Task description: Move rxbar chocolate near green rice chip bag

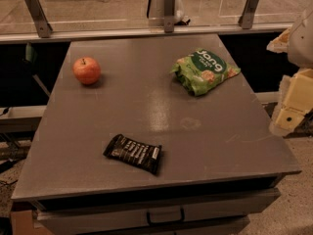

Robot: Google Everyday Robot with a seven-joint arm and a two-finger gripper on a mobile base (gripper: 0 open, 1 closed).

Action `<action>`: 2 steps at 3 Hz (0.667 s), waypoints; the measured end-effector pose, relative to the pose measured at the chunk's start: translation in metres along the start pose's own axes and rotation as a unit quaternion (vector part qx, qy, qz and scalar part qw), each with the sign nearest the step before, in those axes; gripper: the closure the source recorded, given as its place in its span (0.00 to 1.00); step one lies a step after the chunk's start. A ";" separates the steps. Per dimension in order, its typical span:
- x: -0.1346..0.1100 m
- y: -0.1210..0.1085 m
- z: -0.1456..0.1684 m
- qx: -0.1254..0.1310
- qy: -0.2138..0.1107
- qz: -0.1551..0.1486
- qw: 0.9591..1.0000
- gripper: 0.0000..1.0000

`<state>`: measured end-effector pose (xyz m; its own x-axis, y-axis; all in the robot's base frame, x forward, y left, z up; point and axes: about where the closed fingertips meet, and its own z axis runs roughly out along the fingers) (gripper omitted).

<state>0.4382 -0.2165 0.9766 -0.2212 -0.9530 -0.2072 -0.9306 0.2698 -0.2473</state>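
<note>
My claw [293, 104] hangs off the desk's [146, 102] right edge, and it's open. The rxbar chocolate [133, 153] lies well left of it near the front, long axis mostly left-right. The green rice chip bag [205, 71] sits back right.

Hand [289, 115] off table [146, 106] R side; bar [133, 153] to bag [205, 71] path open.

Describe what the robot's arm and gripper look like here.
At the right edge, beside the table, the gripper is blocky, pale cream-yellow plastic with a small dark round spot low down. Above it sits a rounded white arm segment. No cables or lettering show.
</note>
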 end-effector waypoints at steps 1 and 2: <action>0.000 0.000 0.000 0.000 0.000 0.000 1.000 0.00; -0.006 0.000 0.001 0.001 -0.016 0.002 1.000 0.00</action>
<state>0.4397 -0.2110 0.9765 -0.2148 -0.9472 -0.2382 -0.9294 0.2731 -0.2481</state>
